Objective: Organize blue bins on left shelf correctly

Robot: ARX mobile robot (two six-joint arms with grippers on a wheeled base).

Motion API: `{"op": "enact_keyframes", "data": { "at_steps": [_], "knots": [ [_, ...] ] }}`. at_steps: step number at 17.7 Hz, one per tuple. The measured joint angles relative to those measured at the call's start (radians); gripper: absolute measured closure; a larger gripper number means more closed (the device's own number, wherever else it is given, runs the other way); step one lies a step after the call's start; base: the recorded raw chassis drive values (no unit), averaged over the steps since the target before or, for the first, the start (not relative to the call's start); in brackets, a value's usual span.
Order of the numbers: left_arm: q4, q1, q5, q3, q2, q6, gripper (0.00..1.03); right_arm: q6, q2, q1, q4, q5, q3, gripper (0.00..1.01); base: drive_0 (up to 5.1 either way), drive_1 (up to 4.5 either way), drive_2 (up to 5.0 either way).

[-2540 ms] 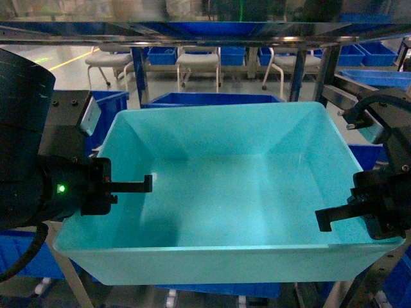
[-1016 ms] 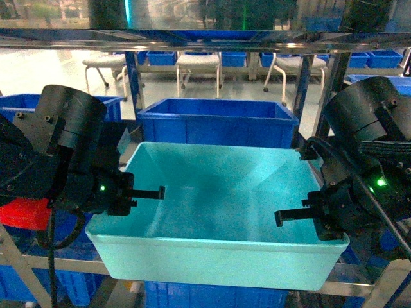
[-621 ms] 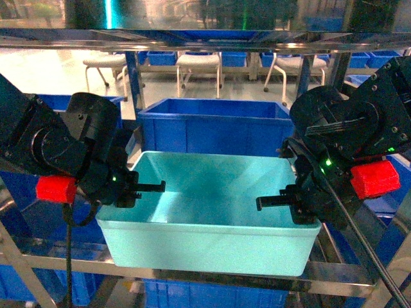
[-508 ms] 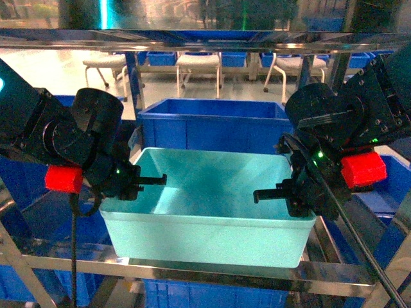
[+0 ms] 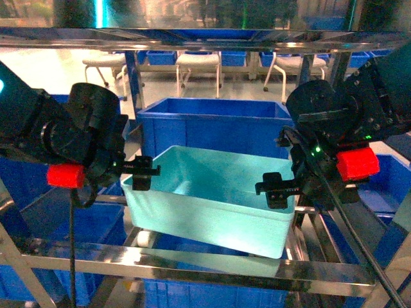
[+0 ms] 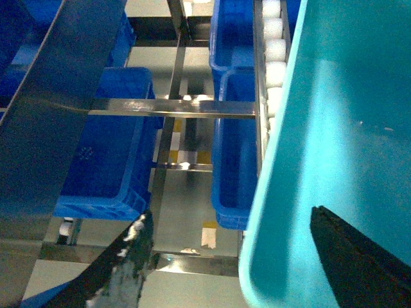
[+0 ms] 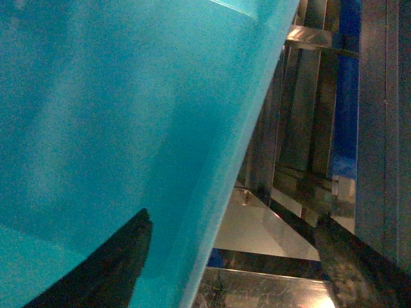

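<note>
The light turquoise blue bin point(image 5: 212, 192) lies tilted on the shelf point(image 5: 192, 266), its near right corner lowest. My left gripper point(image 5: 142, 174) is at the bin's left rim. In the left wrist view the left gripper point(image 6: 231, 218) is open astride the wall of the bin point(image 6: 347, 128), one finger inside and one outside. My right gripper point(image 5: 276, 189) is at the right rim. The right wrist view shows the right gripper point(image 7: 232, 221) open too, astride the bin point(image 7: 128, 96). Neither gripper pinches the wall.
A dark blue crate point(image 5: 212, 125) stands right behind the bin on the same tier. White rollers point(image 6: 273, 38) run under the bin's left side. More dark blue crates point(image 6: 103, 147) sit on the tier below. A steel bar point(image 5: 205, 35) crosses overhead. Chairs point(image 5: 198, 61) stand far behind.
The bin has gone from close and level to farther in on the shelf, lower and tilted. Both arms moved in with it and now stand at its side rims.
</note>
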Motion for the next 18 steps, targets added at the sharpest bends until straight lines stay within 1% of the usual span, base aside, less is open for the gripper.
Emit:
{"op": "enact_keyframes", "data": {
  "at_steps": [3, 4, 5, 6, 8, 9, 10, 11, 12, 13, 14, 15, 18],
  "knots": [
    [0.139, -0.022, -0.018, -0.169, -0.167, 0.005, 0.05, -0.018, -0.11, 0.008, 0.159, 0.01, -0.173, 0.02, 0.0, 0.0, 0.0],
    [0.186, -0.034, -0.029, -0.223, -0.256, 0.011, 0.04, -0.044, -0.172, 0.018, 0.247, 0.027, -0.246, 0.03, 0.0, 0.0, 0.0],
    [0.213, -0.055, -0.042, -0.314, -0.317, 0.003, 0.05, -0.073, -0.239, 0.021, 0.368, 0.029, -0.331, 0.03, 0.0, 0.0, 0.0],
    [0.205, -0.066, -0.031, -0.357, -0.353, -0.003, 0.05, -0.088, -0.266, 0.028, 0.402, 0.038, -0.372, 0.03, 0.0, 0.0, 0.0],
    [0.196, -0.086, -0.034, -0.429, -0.445, -0.019, 0.05, -0.097, -0.299, 0.035, 0.389, 0.033, -0.444, 0.03, 0.0, 0.0, 0.0],
    [0.186, -0.103, -0.043, -0.505, -0.549, -0.04, 0.05, -0.095, -0.324, 0.041, 0.362, 0.023, -0.506, 0.03, 0.0, 0.0, 0.0],
    [0.182, -0.117, -0.052, -0.57, -0.623, -0.056, 0.05, -0.094, -0.356, 0.042, 0.365, 0.014, -0.555, 0.03, 0.0, 0.0, 0.0],
    [0.148, -0.126, -0.052, -0.622, -0.684, -0.069, 0.05, -0.084, -0.402, 0.047, 0.343, 0.01, -0.589, 0.03, 0.0, 0.0, 0.0],
    [0.097, -0.139, -0.052, -0.69, -0.756, -0.095, 0.05, -0.068, -0.472, 0.053, 0.335, -0.009, -0.632, 0.03, 0.0, 0.0, 0.0],
    [0.06, -0.15, -0.052, -0.729, -0.799, -0.114, 0.05, -0.048, -0.517, 0.056, 0.306, -0.015, -0.657, 0.03, 0.0, 0.0, 0.0],
    [0.057, -0.166, -0.058, -0.76, -0.833, -0.113, 0.05, -0.032, -0.553, 0.06, 0.27, -0.035, -0.682, 0.03, 0.0, 0.0, 0.0],
    [0.063, -0.171, -0.06, -0.761, -0.845, -0.109, 0.05, -0.022, -0.567, 0.064, 0.252, -0.045, -0.704, 0.03, 0.0, 0.0, 0.0],
    [0.064, -0.174, -0.06, -0.755, -0.846, -0.107, 0.05, -0.016, -0.566, 0.066, 0.252, -0.047, -0.709, 0.03, 0.0, 0.0, 0.0]
  ]
}}
